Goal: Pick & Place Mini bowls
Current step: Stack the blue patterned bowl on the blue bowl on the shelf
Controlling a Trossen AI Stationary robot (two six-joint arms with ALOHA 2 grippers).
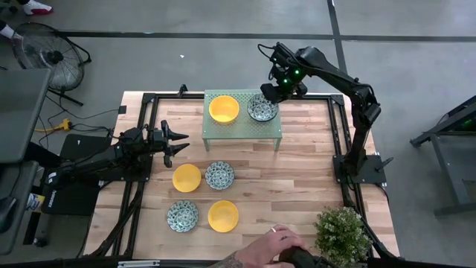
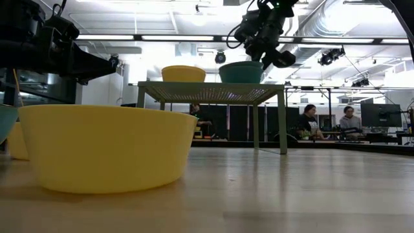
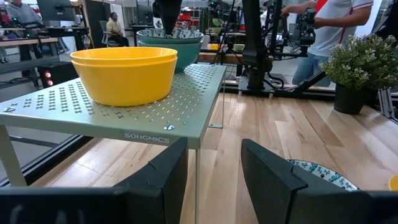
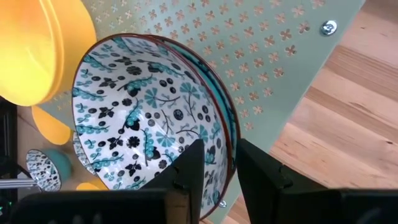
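On the pale green rack (image 1: 245, 129) sit two nested yellow mini bowls (image 1: 224, 109) and a patterned teal mini bowl (image 1: 262, 109), which seems nested in a second one. My right gripper (image 4: 221, 155) hangs over the patterned bowl (image 4: 143, 106) with its fingers apart, one on each side of the rim. On the table below lie two yellow bowls (image 1: 187, 178) (image 1: 223, 216) and two patterned ones (image 1: 219, 175) (image 1: 182, 216). My left gripper (image 1: 178, 141) waits open and level at the table's left, pointing at the rack. My right gripper comes slanting down from the table's far side, one finger (image 4: 189, 171) inside the patterned bowl and the other (image 4: 261, 171) outside, astride its rim (image 4: 229, 146). I cannot tell whether the pads touch the rim. The bowl sits upright on the rack.
A potted plant (image 1: 342, 234) stands at the table's near right corner, with a person's hand (image 1: 275, 246) beside it at the near edge. The rack's legs (image 2: 283, 123) stand on the far half of the table. Bare wood lies on the right between rack and plant.
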